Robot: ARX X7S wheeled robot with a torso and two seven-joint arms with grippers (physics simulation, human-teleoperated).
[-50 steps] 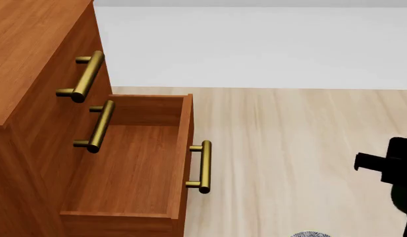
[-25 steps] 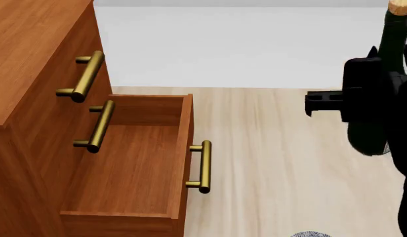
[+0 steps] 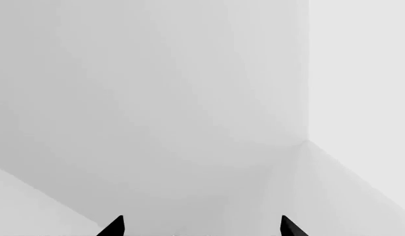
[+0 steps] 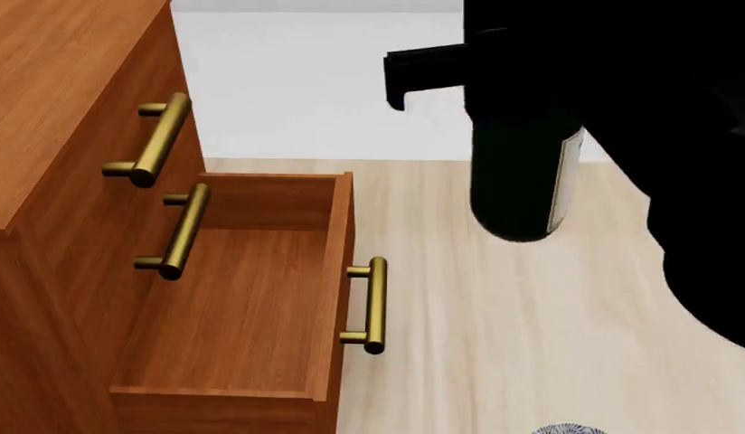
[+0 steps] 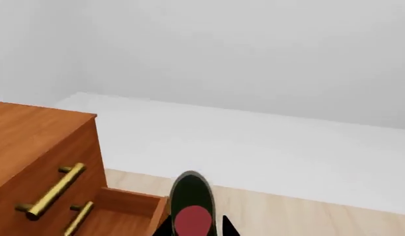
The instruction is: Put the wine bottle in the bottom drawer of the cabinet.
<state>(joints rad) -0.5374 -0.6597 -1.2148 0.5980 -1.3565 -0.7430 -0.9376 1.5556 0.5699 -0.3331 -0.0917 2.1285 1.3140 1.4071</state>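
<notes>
The reddish-brown cabinet (image 4: pixel 59 90) stands at the left of the head view. Its bottom drawer (image 4: pixel 337 271) is pulled out, bare inside, with its brass handle (image 4: pixel 372 306) facing right. The dark green wine bottle (image 4: pixel 515 176) with a white label hangs over the floor, right of the drawer and higher than it. My right gripper (image 5: pixel 192 229) is shut on the wine bottle (image 5: pixel 191 194), and the black arm hides the neck. In the right wrist view the cabinet (image 5: pixel 39 132) and the drawer (image 5: pixel 127 209) lie beyond the bottle. My left gripper (image 3: pixel 201 228) is open, facing a blank white wall.
The two upper drawers are shut, their brass handles (image 4: pixel 149 140) (image 4: pixel 180 231) sticking out above the open drawer. Pale wood floor (image 4: pixel 505 353) runs to a white wall (image 4: pixel 325 81). A small grey patterned object (image 4: pixel 566 429) shows at the bottom edge.
My right arm has swung in from the right edge, up and to the left, carrying the wine bottle closer to the open drawer. The cabinet and drawer are unchanged.
</notes>
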